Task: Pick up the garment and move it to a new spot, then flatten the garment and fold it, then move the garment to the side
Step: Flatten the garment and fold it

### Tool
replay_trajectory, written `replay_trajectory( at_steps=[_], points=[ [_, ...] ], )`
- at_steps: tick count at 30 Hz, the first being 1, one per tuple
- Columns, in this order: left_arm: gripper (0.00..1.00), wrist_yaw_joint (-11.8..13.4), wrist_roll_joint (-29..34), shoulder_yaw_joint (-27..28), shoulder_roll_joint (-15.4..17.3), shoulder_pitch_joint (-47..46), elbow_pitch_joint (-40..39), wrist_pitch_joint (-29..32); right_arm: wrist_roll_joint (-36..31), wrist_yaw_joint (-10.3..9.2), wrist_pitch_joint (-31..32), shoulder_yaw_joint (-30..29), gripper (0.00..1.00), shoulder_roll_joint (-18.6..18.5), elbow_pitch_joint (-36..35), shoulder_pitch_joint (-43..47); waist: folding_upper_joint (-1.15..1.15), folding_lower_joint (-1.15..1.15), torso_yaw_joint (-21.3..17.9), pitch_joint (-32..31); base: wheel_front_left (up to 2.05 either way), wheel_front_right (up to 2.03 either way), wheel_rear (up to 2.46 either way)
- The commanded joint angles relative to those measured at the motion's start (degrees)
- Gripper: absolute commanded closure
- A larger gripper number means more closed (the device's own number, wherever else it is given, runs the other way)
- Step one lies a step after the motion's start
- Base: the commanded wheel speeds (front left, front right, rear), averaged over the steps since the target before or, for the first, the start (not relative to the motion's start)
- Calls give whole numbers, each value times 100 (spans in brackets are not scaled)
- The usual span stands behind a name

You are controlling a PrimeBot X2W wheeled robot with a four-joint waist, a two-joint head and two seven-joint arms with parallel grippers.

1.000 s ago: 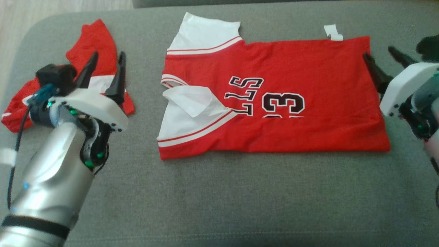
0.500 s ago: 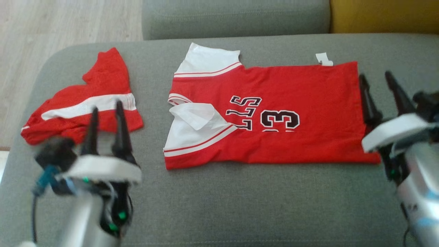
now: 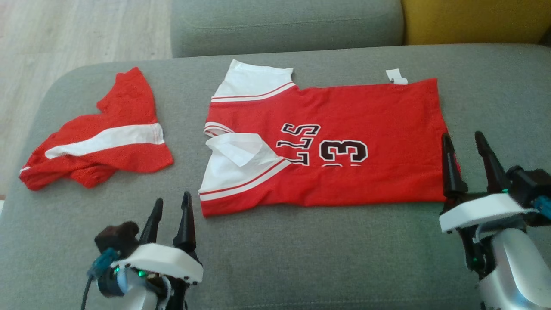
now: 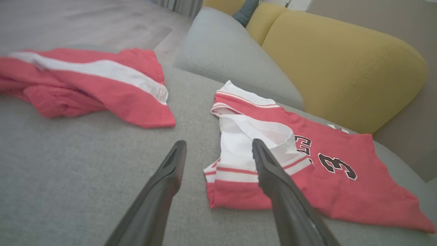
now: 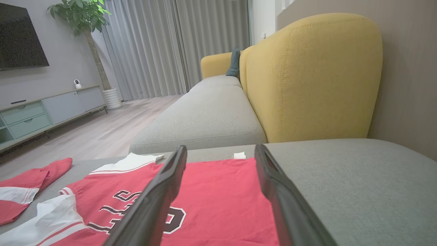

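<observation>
The garment, a red jersey (image 3: pixel 344 112) with white sleeves and black numbering, lies flat and folded lengthwise on the grey cushion (image 3: pixel 301 258). It also shows in the left wrist view as the jersey (image 4: pixel 341 194) and in the right wrist view as the jersey (image 5: pixel 218 191). My left gripper (image 3: pixel 172 199) is open and empty, just in front of the jersey's near left corner. The left gripper (image 4: pixel 218 142) points at the sleeve end. My right gripper (image 3: pixel 461 136) is open and empty at the jersey's right hem, and the right gripper (image 5: pixel 221 147) looks along the jersey.
Red shorts (image 3: pixel 99 142) with a white stripe lie crumpled at the cushion's left end; the shorts (image 4: pixel 102 78) also show from the left wrist. A second grey seat (image 3: pixel 284 21) and a yellow backrest (image 3: pixel 473 21) stand behind. Wooden floor (image 3: pixel 64 34) lies beyond the left edge.
The head camera has tilted up, bringing the seat behind into view. Both grippers have drawn back toward me, the left one off the shorts. The jersey and shorts lie as before.
</observation>
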Motion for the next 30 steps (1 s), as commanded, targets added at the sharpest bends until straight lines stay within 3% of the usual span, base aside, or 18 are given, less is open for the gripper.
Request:
replay_trajectory(
  at_steps=[1,8,16,30],
  points=[
    [0,-65,-231,146,-12,-326,-20,-34,-63,-4,64,66,0,30,-296,-152,0,0,-62,28,0,0,0],
    [0,-80,-276,-221,-20,-741,830,185,-95,-4,318,146,0,44,-748,-95,0,0,-274,176,0,0,0],
    [0,284,-139,-269,12,-1183,1707,224,-41,-4,354,118,0,3,-1002,-91,0,0,-523,369,0,0,0],
    [0,102,-110,-505,17,-1610,2658,352,-189,-4,460,-88,0,52,-966,-121,0,0,-629,508,0,0,0]
  ],
)
